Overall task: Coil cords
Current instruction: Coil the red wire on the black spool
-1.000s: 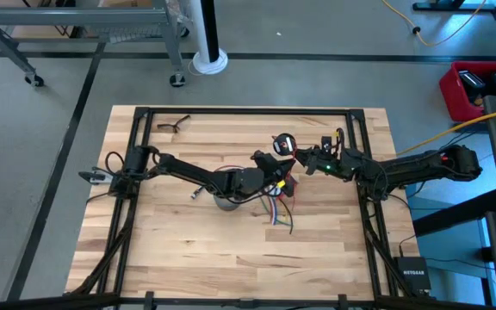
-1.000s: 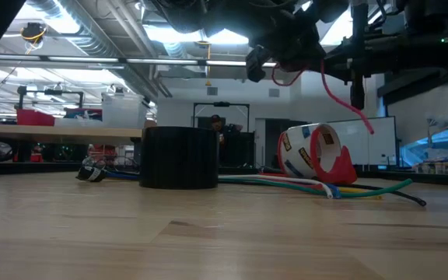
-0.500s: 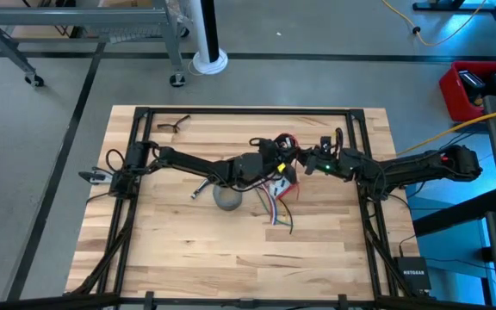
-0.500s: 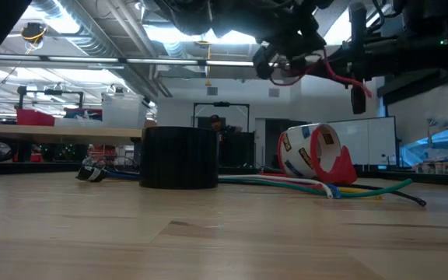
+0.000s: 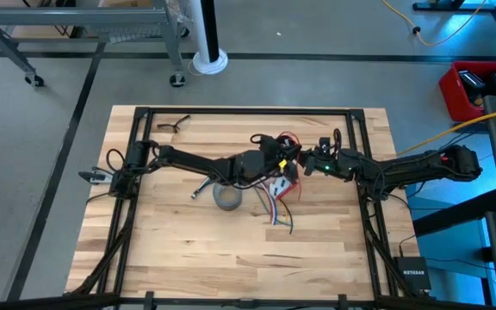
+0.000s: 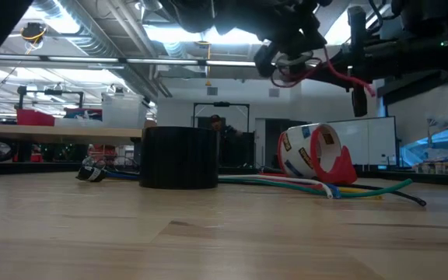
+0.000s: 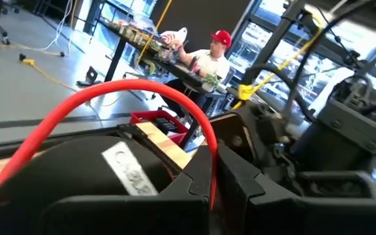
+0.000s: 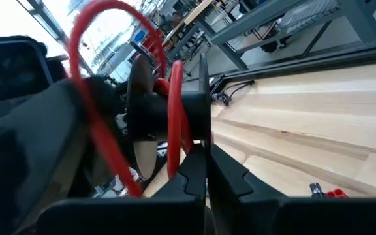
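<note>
A grey concrete floor [image 5: 317, 43] surrounds the wooden table [image 5: 188, 250]. Beyond the table stand a white pillar [image 5: 205, 34] and a metal trolley [image 5: 84, 26]. Right of the table sits a red bin [image 5: 468, 90]. Ceiling pipes [image 6: 92, 62] run overhead.

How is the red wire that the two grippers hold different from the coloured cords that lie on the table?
The red wire hangs in the air above the table, held between the left gripper and the right gripper; the coloured cords lie flat on the wooden table, untouched. The red wire is bent into loops; the coloured cords run nearly straight. The red wire is a single strand; the coloured cords are several, side by side. Both are thin and flexible.
</note>
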Available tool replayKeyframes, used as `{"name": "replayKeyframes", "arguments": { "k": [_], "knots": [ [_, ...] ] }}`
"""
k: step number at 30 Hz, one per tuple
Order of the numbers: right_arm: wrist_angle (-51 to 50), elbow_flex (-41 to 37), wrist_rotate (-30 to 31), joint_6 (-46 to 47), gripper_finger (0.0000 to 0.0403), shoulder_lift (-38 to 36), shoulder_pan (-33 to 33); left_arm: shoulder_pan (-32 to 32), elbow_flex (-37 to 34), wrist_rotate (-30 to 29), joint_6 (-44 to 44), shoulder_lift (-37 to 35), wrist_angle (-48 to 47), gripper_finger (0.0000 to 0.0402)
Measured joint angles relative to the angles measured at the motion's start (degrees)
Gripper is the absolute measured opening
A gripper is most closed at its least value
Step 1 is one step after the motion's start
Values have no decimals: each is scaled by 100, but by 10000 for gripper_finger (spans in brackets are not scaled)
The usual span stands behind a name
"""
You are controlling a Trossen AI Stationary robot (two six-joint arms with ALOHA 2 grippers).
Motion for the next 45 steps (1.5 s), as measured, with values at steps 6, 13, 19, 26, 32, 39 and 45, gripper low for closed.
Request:
{"name": "replayKeyframes", "arguments": {
  "k": [6,13,19,26,32,39,45],
  "knots": [
    [-133,-2,0,0,3,0,-2,67,0,188,-136,0,146,1],
    [-337,-4,-74,221,3,0,-2,155,0,616,-561,0,60,1],
    [-560,-7,-68,363,3,0,-7,193,0,861,-851,0,56,1],
    [-885,-7,-153,503,3,0,-4,178,0,912,-860,0,95,1],
    [-1104,-7,-146,621,3,0,-2,180,0,906,-861,2,88,1],
    [-991,-7,-91,608,3,0,-4,177,0,860,-641,2,-40,1],
    [-1122,-7,216,605,3,0,-4,122,-2,343,-471,-156,-812,1]
  ]
}}
